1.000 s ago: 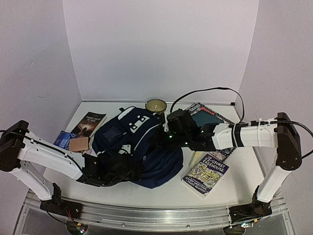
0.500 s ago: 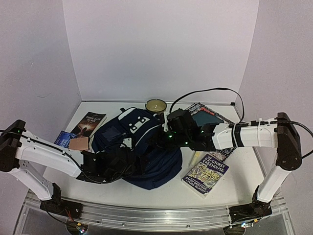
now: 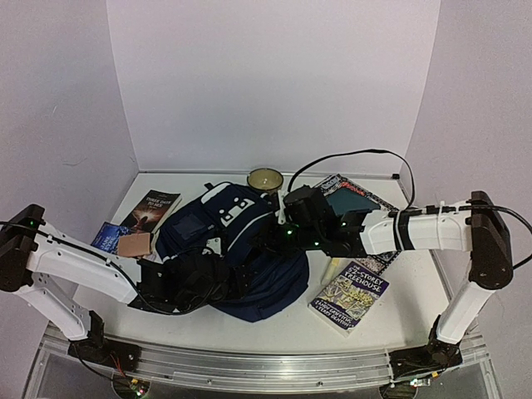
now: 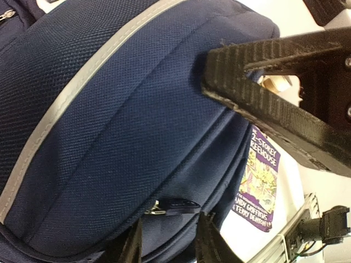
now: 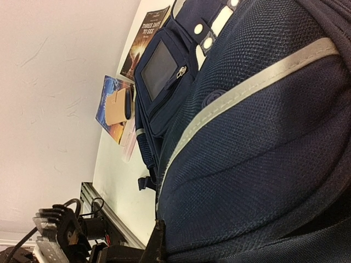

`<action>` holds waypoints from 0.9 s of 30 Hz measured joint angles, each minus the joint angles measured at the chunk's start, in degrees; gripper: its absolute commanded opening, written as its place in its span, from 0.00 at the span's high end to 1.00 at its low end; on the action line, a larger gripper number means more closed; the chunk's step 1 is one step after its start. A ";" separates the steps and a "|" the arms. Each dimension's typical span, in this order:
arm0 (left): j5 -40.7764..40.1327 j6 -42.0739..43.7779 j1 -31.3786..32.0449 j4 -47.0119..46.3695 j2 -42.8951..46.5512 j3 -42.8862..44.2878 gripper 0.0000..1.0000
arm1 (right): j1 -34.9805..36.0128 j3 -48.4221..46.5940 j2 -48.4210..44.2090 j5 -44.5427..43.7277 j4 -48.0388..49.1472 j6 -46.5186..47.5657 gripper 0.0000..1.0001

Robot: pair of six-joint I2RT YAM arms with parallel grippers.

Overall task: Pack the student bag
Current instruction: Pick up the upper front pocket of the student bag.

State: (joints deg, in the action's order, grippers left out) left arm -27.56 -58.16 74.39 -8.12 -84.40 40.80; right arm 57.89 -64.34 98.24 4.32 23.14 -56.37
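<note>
The student bag (image 3: 241, 249), navy with a pale stripe, lies at the table's middle and fills both wrist views (image 4: 120, 109) (image 5: 247, 137). My left gripper (image 3: 229, 278) is at its near edge. Its fingers (image 4: 134, 246) stand apart on either side of the zipper seam, just below a dark zipper pull (image 4: 175, 207). My right gripper (image 3: 278, 237) presses into the bag's right side. Only one of its fingers (image 5: 156, 244) shows, tight against the fabric; the other is hidden behind the bag. It looks shut on the fabric.
A dark book (image 3: 154, 208) and a blue book (image 3: 108, 235) with a tan wallet (image 3: 133, 244) lie left of the bag. A round tin (image 3: 265, 178) stands behind it. A purple treehouse book (image 3: 349, 295) and another book (image 3: 349, 198) lie to the right.
My left gripper has slid right along the bag's near edge, and the bag's lower part has bunched up slightly. The right arm has hardly moved.
</note>
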 measured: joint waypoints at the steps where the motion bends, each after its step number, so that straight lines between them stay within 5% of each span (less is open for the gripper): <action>1: 0.23 -0.56 0.05 -0.23 0.05 0.00 0.56 | 0.00 0.00 0.00 -0.13 0.00 0.11 1.00; 19: 0.28 -17.68 0.18 0.92 0.22 -0.01 0.50 | 0.58 0.00 0.02 -1.15 -0.88 1.64 1.00; 27: -0.75 -22.40 0.24 2.48 -1.27 0.48 0.68 | 1.39 0.00 0.03 -2.30 -1.30 2.38 1.00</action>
State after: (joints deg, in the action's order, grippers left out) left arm -28.31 -80.56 74.63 -5.64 -85.67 41.27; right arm 59.28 -64.34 98.27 2.02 21.83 -53.99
